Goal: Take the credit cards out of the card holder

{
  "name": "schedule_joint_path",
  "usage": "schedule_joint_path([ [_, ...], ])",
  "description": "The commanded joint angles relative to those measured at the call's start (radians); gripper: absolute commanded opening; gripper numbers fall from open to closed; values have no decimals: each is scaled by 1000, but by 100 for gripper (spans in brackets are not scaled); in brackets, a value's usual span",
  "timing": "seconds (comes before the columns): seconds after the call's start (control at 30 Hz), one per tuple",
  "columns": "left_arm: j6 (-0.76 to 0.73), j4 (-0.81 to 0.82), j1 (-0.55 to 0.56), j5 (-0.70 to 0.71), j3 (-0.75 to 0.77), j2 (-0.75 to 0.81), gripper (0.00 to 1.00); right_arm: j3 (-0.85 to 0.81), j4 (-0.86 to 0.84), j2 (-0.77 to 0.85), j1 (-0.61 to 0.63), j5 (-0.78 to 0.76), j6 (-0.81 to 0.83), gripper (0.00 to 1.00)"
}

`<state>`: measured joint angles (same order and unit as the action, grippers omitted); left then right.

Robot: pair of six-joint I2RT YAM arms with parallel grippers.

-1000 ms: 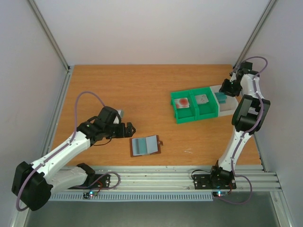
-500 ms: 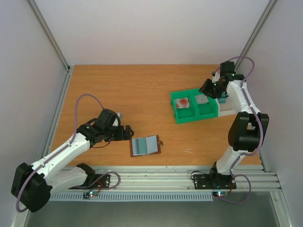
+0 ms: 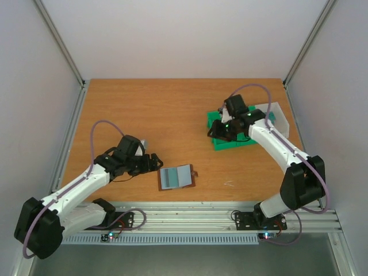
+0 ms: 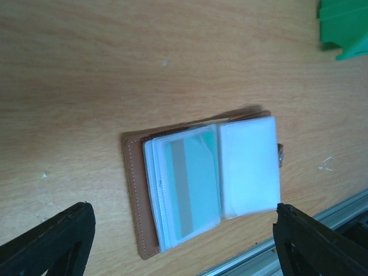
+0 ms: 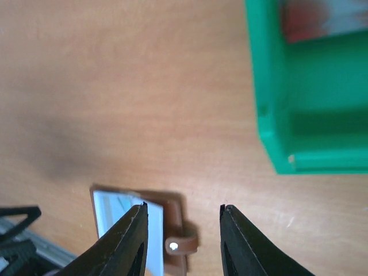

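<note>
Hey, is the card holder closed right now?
No, the card holder lies open on the table, clear sleeves facing up, with a teal card visible in one.

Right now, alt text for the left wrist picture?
An open brown wallet lies on a wooden table, a teal card showing through its clear sleeve. The open left gripper shows at both lower corners; a green bin sits top right.

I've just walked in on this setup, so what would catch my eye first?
The open brown wallet near the front edge of the table, a teal card showing through its clear sleeves. Then the green bins at the right rear, with the right pincer open above them; the left pincer sits open beside the wallet.
</note>
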<state>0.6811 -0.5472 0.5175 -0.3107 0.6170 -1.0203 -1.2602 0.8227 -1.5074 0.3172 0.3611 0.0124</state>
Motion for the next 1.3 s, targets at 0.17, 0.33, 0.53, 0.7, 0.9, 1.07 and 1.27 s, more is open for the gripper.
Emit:
schedule_joint_path([
  [0.17,124,249,-19,-104,-134,-61,77,174,-184,52,247,-102,-152,35],
  [0.33,150,302,-22,-147,-161,-85,71,218,-251,27,361,-113,-197,35],
  [0.53,177,354,-22,-190,-192,-102,61,154,-227,-61,495,-161,-209,35],
  [0.7,182,380,-22,-203,-211,-110,53,147,-288,-113,565,-160,-238,34],
  [0.9,184,383,-24,-202,-220,-107,46,144,-337,-182,592,-143,-277,32],
  [1.07,183,380,-24,-206,-221,-105,45,169,-373,-217,593,-103,-291,32],
  [1.27,188,398,-24,-212,-226,-112,45,215,-432,-246,597,-64,-319,32],
])
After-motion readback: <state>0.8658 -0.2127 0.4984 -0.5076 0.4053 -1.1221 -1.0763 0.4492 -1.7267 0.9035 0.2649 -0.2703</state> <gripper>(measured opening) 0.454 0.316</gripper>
